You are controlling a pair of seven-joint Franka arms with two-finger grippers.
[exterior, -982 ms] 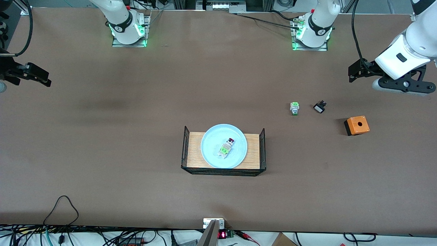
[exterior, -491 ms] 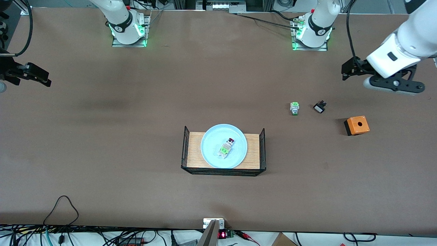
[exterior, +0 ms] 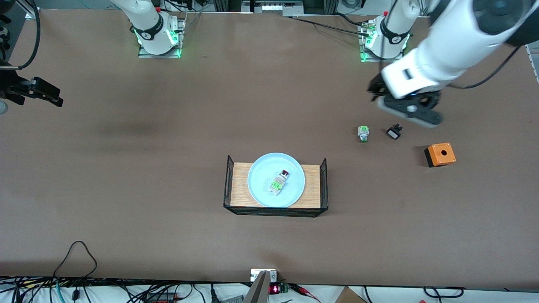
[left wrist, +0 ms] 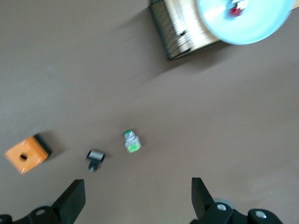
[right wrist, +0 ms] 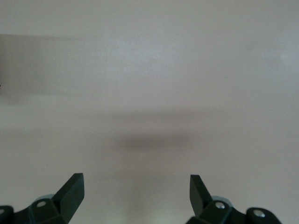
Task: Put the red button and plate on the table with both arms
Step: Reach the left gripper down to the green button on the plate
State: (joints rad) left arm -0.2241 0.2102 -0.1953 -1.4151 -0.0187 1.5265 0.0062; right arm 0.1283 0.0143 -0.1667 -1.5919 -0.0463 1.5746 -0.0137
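Red button (exterior: 279, 181) lies on the plate (exterior: 257, 185) in the tray (exterior: 238, 185). Left gripper (left wrist: 136, 198), spread wide and empty, hangs over the table (exterior: 168, 139) at the button's 2 o'clock, well apart. Right gripper (right wrist: 136, 195), likewise spread and empty, waits at 10 o'clock.

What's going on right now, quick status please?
Left gripper open, empty, over bare table near the green-capped switch. Right gripper open, waiting. Red button lies on plate, plate in tray. Nothing blocking.

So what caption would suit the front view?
Red button lies on the plate in a tray; left gripper above bare table.
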